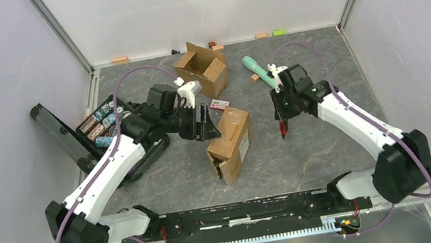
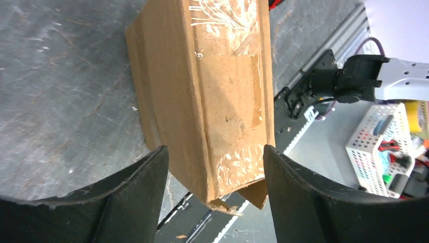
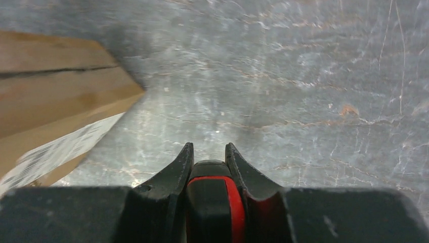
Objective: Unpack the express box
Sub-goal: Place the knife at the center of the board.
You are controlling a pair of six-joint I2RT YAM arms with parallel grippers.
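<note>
Holds the open left gripper at the express box (image 1: pixel 231 142); clamps a red-and-black tool (image 3: pixel 215 197) in the right gripper (image 3: pixel 209 152).

Places the left fingers (image 2: pixel 136 197) wide apart at the box's taped end; cannot tell whether pressing on the cardboard edges or clear of them. Shows the box lying on the grey table (image 1: pixel 309 152) in the middle, between the two arms, white label on one side. Points the clenched tool down over bare table, right of the box and apart from it. Behind: a small opened carton (image 1: pixel 204 68), a green-handled tool (image 1: pixel 259 70).
</note>
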